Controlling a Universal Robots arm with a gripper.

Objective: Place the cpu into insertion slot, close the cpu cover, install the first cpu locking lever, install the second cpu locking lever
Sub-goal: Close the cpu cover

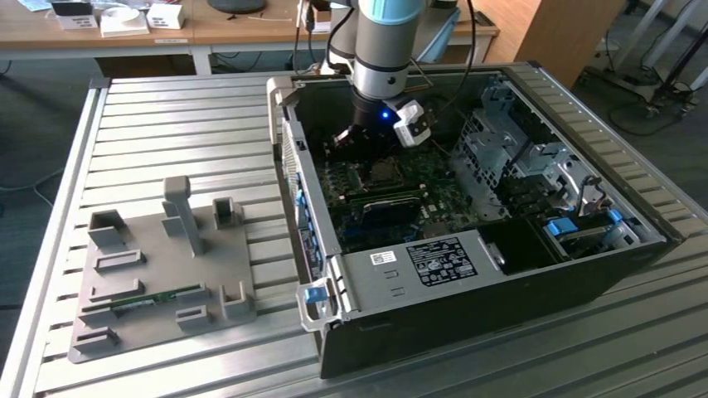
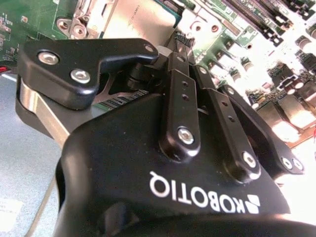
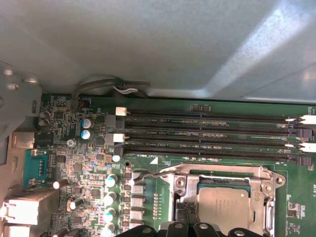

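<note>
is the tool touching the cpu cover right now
Cannot tell. In the first wrist view the tool overlaps the edge of the cpu cover, but neither contact nor a gap shows plainly.

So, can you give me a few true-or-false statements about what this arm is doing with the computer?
1. The computer case lies open on a slatted metal table. True.
2. The arm is reaching over the grey tray. False: the gripper is inside the case, right beside the insertion slot.
3. The cpu sits in the insertion slot. True.
4. The grey tray holds nothing. False: a green circuit strip lies in it.
</note>
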